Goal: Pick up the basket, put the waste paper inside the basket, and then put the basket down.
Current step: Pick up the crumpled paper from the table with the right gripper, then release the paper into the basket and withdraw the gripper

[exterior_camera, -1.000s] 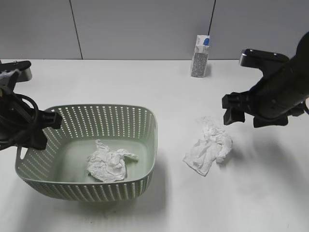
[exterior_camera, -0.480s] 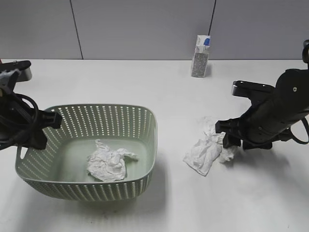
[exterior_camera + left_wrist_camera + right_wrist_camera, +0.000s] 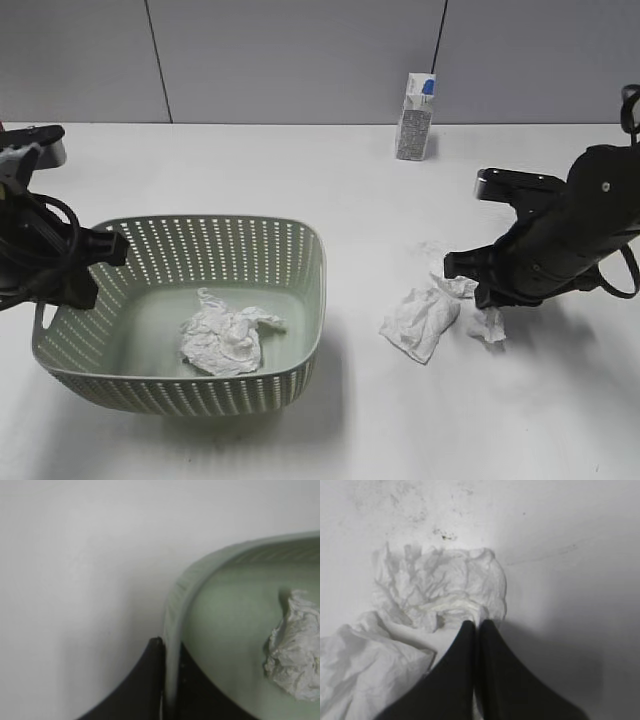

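The waste paper [image 3: 440, 592], judged light, soft and best pinched at a raised fold, lies on the worktop [image 3: 300, 170] with the right gripper [image 3: 476, 626] jaws clamped on it, while the left gripper [image 3: 167, 670] jaws are clamped on the rim of the basket [image 3: 300, 300], where another wad [image 3: 225, 335] lies.

Sage-green slotted basket [image 3: 290, 262], white waste paper [image 3: 420, 320], seemingly black tool [image 3: 476, 630].

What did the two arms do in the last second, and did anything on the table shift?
The right gripper came down from above the table onto the loose waste paper and pinched it shut; the paper got tugged and spread out. The left gripper stayed clamped on the basket rim, and the basket, the wad inside and the carton did not move.
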Available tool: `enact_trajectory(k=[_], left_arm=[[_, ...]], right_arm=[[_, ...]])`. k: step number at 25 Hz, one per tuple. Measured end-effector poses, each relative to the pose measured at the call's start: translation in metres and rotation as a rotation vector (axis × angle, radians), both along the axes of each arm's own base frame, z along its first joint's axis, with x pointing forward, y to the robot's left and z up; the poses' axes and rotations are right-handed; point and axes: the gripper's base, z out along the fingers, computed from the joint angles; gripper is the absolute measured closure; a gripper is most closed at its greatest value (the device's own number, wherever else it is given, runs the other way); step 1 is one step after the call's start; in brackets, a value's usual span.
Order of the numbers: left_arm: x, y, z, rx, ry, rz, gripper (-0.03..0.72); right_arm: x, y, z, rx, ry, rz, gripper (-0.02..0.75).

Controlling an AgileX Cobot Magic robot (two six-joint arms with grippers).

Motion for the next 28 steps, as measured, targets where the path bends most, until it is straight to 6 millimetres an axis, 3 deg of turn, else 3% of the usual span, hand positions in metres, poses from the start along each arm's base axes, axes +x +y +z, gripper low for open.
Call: enact_trajectory(k=[4,8,12,17,20,24,26,28], left_arm=[[0.000,0.000,0.000,0.000,-0.001,0.000,0.685],[0.000,0.000,0.000,-0.001,-0.002,0.000,0.685],[0.001,0.000,0.000,-0.005,-0.016,0.003,0.685],[0.002,0.000,0.001,-0.007,-0.021,0.004,0.685],[0.002,0.000,0.001,-0.007,-0.021,0.004,0.685],[0.002,-0.001,0.001,-0.008,-0.021,0.005,0.685],[0.002,-0.001,0.001,-0.008,-0.021,0.005,0.685],[0.002,-0.001,0.001,-0.008,-0.021,0.005,0.685]], right_arm=[[-0.007,0.004,0.018,0.003,-0.005,0.037,0.717],[-0.016,0.019,0.074,0.039,-0.178,0.139,0.717],[-0.035,0.058,0.130,0.065,-0.354,0.379,0.717],[-0.057,0.119,0.164,0.139,-0.484,0.584,0.717],[-0.064,0.151,0.163,0.178,-0.537,0.650,0.717],[-0.066,0.174,0.133,0.170,-0.466,0.689,0.679],[-0.065,0.179,0.119,0.167,-0.425,0.684,0.583],[-0.065,0.180,0.114,0.163,-0.402,0.683,0.415]])
